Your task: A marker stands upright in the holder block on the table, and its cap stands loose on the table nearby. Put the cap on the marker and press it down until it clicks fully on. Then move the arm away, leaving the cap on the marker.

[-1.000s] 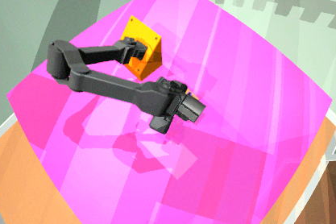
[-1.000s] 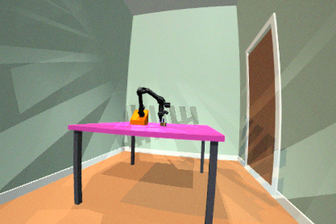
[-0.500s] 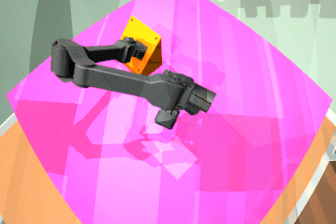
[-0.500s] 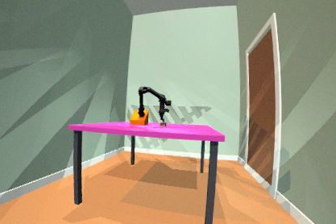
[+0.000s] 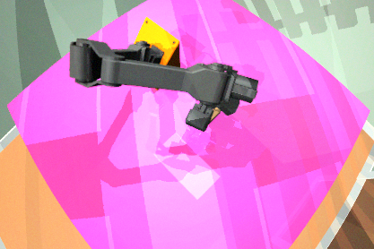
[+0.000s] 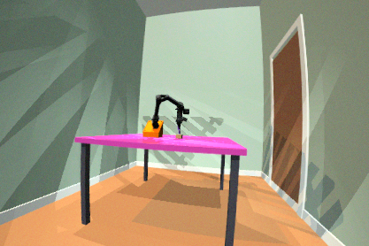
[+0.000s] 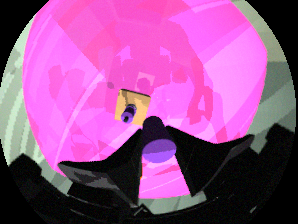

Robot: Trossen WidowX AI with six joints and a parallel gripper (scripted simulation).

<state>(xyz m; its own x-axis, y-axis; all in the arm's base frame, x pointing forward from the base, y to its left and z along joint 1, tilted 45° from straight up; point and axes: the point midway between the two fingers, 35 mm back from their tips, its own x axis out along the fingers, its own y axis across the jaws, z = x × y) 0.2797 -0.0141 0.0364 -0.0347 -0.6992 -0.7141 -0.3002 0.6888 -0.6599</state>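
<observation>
Hand point(image 7: 158, 137) clamped on purple cap point(image 7: 160, 151), above marker point(image 7: 132, 113) in block point(image 7: 124, 103) — off-centre descent risks jamming on the rim or tipping the marker.

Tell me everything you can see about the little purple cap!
The cap is a small purple piece, smooth and plastic-looking, with a rounded end facing the wrist camera. It sits pinched between the two dark fingers of the hand, which is shut on it, so it hangs above the pink table and does not stand on it. Just ahead and below is the tan holder block with the marker in it. The cap does not touch the marker. From the top view the hand hides it.
</observation>
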